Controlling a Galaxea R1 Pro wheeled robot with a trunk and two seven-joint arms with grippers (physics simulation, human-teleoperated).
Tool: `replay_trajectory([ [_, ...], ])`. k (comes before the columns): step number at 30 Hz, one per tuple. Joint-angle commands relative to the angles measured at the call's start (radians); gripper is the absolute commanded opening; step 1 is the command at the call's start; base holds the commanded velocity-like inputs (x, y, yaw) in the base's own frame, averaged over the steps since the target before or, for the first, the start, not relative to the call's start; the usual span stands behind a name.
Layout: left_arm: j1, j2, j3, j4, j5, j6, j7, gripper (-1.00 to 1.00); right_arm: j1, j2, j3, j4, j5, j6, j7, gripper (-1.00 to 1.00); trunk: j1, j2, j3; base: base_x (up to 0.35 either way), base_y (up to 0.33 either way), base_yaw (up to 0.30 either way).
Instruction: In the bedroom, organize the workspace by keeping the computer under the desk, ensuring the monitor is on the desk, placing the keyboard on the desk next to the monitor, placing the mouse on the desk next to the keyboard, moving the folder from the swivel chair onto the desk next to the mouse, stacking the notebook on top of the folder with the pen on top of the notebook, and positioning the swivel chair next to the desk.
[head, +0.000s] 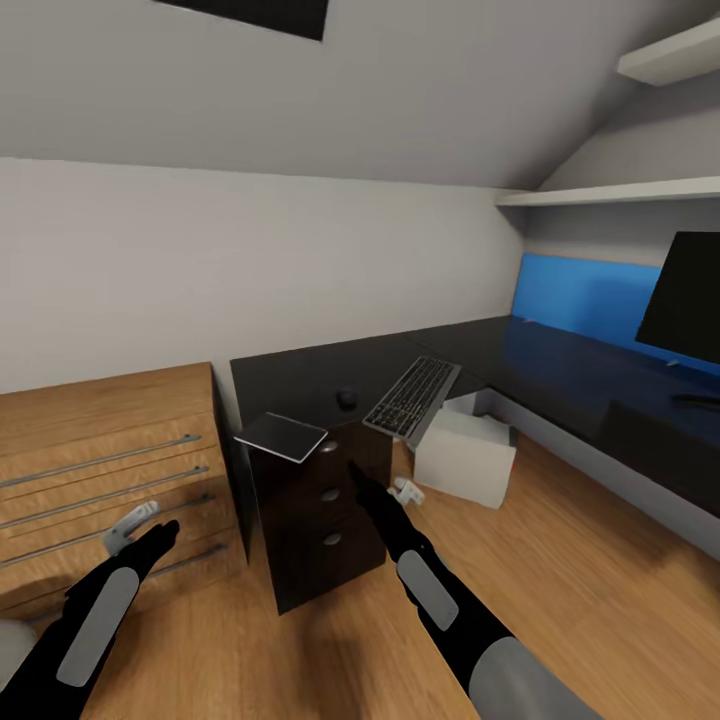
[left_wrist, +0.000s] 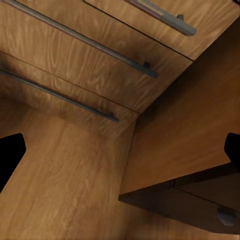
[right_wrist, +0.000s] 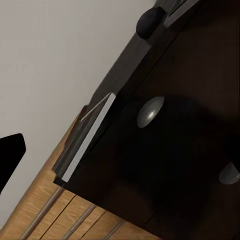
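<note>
Beside black cabinet (head: 318, 520) | left gripper (head: 135, 525) open, empty | right gripper (head: 352, 470) spread, empty

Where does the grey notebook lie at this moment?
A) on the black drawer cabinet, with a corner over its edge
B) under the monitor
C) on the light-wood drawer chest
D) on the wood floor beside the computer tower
A: in the head view the notebook rests on top of the black drawer cabinet, one corner sticking out past the front edge; the right wrist view shows the same overhang.
</note>
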Motion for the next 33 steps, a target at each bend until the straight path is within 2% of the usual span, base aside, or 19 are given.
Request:
replay_trajectory([
  [1,0.0,0.0,0.0,-0.002,0.007,0.003,0.006,1.0,-0.002,0.0,0.001,0.002,-0.01,-0.005,0.005,1.0,0.0,0.0,-0.001,0.081,0.0,0.015],
  [7,0.0,0.0,0.0,0.0,0.008,0.004,0.002,1.0,-0.001,0.0,-0.009,0.002,-0.01,-0.005,0.005,1.0,0.0,0.0,-0.001,0.187,0.053,0.005],
  [14,0.0,0.0,0.0,0.001,0.009,0.018,0.001,1.0,-0.001,0.0,-0.01,0.002,-0.009,-0.005,0.004,1.0,0.0,0.0,-0.001,0.033,0.008,0.0],
  [21,0.0,-0.001,-0.001,0.0,0.007,0.035,0.0,1.0,-0.001,0.0,-0.009,0.002,-0.007,-0.011,-0.018,1.0,0.0,0.0,-0.001,0.148,0.001,0.0],
  [33,0.0,0.001,-0.001,-0.002,0.006,0.04,0.0,1.0,-0.002,0.0,-0.012,0.002,-0.008,-0.014,-0.028,1.0,0.0,0.0,-0.001,0.04,0.008,0.0],
])
